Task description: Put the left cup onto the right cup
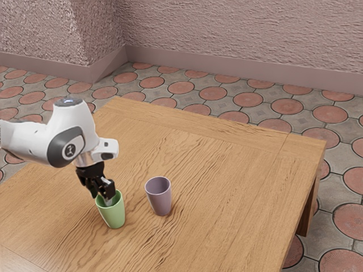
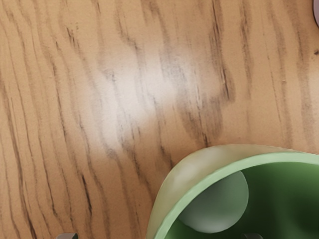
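Gripper (image 1: pixel 105 196) open astride green cup (image 1: pixel 113 214) rim | purple cup (image 1: pixel 159 195) near, not touching | table (image 1: pixel 238 170) edges distant

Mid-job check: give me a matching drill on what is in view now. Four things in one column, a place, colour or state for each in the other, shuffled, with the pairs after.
Things:
1. green cup
2. purple cup
3. gripper
4. floor

Descriptions:
A. round red-brown tiles
B. stands free on the table, toward the exterior view's right of the other cup
C. black, down at a cup's rim
D. directly under the hand, its inside seen in the wrist view

Pairs: 1-D, 2-B, 3-C, 4-A
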Motion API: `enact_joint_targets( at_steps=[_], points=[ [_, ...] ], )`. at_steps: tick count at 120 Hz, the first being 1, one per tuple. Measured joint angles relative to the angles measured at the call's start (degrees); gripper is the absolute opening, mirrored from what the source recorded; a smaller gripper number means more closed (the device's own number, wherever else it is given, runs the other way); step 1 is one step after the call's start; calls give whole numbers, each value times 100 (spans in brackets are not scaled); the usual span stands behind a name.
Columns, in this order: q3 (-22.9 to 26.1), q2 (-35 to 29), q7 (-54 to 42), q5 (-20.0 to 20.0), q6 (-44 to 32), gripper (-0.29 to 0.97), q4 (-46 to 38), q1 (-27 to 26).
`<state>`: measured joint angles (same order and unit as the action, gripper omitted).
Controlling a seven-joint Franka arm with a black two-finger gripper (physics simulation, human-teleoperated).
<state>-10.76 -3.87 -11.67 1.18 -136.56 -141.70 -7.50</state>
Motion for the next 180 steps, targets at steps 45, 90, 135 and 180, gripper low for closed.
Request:
enact_joint_targets(
  at_steps=[45, 90, 135, 180],
  points=[
    [4, 151, 1, 81, -176, 21, -8, 7],
    [7, 127, 3, 82, -193, -7, -8, 10],
    [85, -233, 83, 25, -58, -10, -31, -3],
    [246, -922, 120, 1, 799, -10, 150, -8]
  ],
)
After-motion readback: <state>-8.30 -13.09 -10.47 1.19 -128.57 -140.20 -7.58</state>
